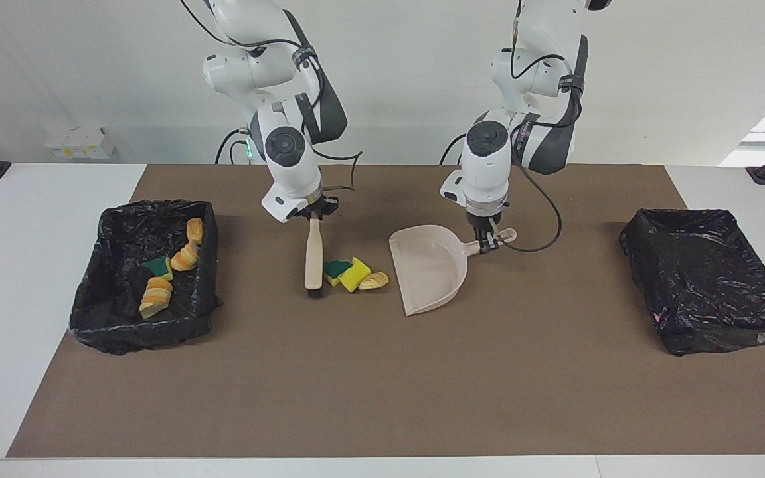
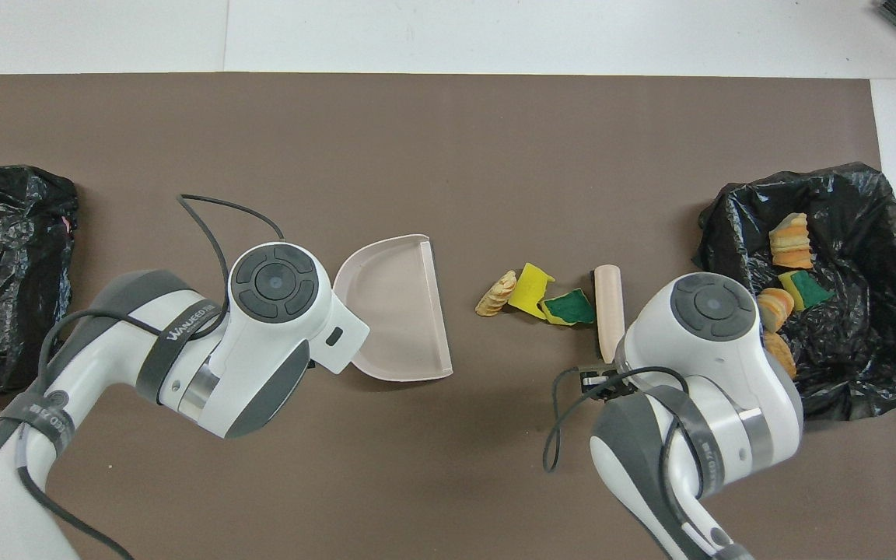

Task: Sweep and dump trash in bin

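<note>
Right end effector (image 1: 315, 216) gripped the brush (image 1: 314, 261), bristles touching a green-backed sponge (image 1: 337, 269); yellow sponge (image 1: 357, 274) and beige chunk (image 1: 374, 281) lay beside the dustpan (image 1: 427, 265), held by the left end effector (image 1: 487, 243) mid-tabletop (image 1: 382, 385).

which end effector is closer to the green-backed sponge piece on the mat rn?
Right. The right end effector holds the brush, whose head sits against the green-backed sponge piece. The left end effector grips the dustpan handle, with the pan between it and the sponge.
</note>
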Controlling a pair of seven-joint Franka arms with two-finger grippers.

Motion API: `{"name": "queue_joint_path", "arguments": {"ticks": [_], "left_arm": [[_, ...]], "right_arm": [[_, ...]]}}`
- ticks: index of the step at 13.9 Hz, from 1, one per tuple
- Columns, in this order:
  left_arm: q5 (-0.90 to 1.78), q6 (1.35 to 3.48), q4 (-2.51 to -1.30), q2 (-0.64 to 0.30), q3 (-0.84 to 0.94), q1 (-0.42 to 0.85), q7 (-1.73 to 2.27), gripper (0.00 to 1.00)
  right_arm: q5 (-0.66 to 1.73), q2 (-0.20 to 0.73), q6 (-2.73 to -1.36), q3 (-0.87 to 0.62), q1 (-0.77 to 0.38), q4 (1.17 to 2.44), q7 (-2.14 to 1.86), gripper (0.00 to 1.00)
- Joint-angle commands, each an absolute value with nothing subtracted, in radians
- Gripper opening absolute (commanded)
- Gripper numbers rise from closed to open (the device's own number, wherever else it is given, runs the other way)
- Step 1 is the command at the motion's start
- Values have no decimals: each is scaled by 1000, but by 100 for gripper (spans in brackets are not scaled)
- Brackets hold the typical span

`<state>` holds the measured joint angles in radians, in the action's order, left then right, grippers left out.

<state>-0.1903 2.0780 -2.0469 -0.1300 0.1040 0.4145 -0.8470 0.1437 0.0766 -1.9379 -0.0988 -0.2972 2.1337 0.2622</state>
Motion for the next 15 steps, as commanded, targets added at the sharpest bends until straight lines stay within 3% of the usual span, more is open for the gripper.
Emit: {"name": "queue_joint_path", "arguments": {"ticks": [1,4,8,12,15], "left_arm": [[-206,2103,-2080,-104,98,414,-827,0],[-206,2103,-2080,-104,98,414,-828,0],[-206,2099,-2080,-104,98,414,-828,0],[-206,2100,-2088,-101,98,413,-828,0],[-206,2100,-2086,-103,98,405,-828,0]], "right_arm": [[164,112,-1881,-98,-330,2034,218,0],[102,124,-1801,-92,-298,1980,187,0],[-9,126,-1848,-97,-259,2011,181,0],[-14,205,-1953,-98,-343,2020,176,0],[3,230,-1953,-100,-411,1981,173,0]]}}
